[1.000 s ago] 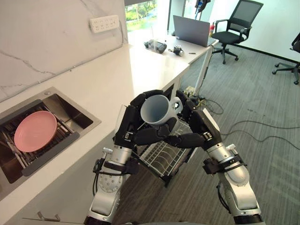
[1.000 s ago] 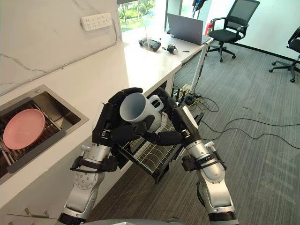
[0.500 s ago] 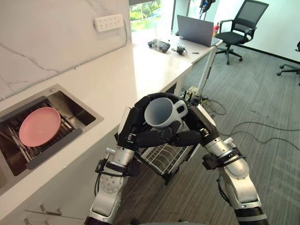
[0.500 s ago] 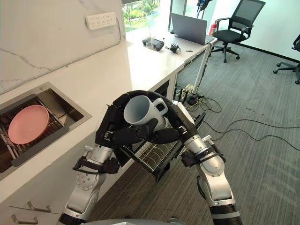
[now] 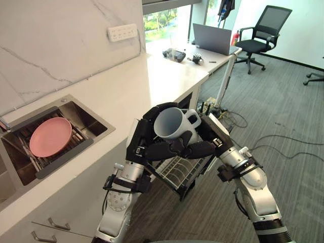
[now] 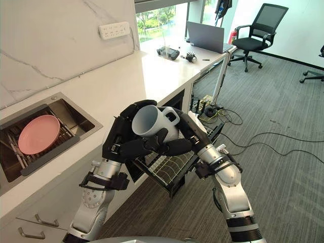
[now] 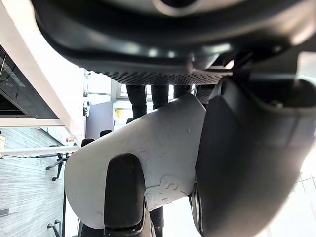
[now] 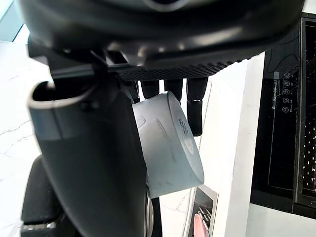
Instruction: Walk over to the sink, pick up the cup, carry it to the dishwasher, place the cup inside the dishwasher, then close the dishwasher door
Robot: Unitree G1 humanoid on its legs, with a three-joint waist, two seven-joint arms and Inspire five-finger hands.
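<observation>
A white cup (image 5: 171,123) with its handle turned to the right is held up in front of me, mouth facing me and tilted. My left hand (image 5: 143,140) curls round its left side and my right hand (image 5: 211,135) round its right side, the fingers of both meeting under it. The cup (image 7: 148,148) shows past my left hand's thumb (image 7: 247,163) in the left wrist view, and the cup (image 8: 168,143) lies against the right hand's thumb (image 8: 94,163) in the right wrist view. Below the hands the dishwasher's wire rack (image 5: 178,172) sticks out from under the counter.
A steel sink (image 5: 86,148) with a pink plate (image 5: 49,136) lies in the white counter (image 5: 152,81) to the left. A laptop (image 5: 212,39) and small items sit at the counter's far end. An office chair (image 5: 266,23) and floor cables (image 5: 283,139) are to the right.
The camera has moved, so the sink and counter now sit further right in view. The right hand has now closed on the cup, which stays above the rack.
</observation>
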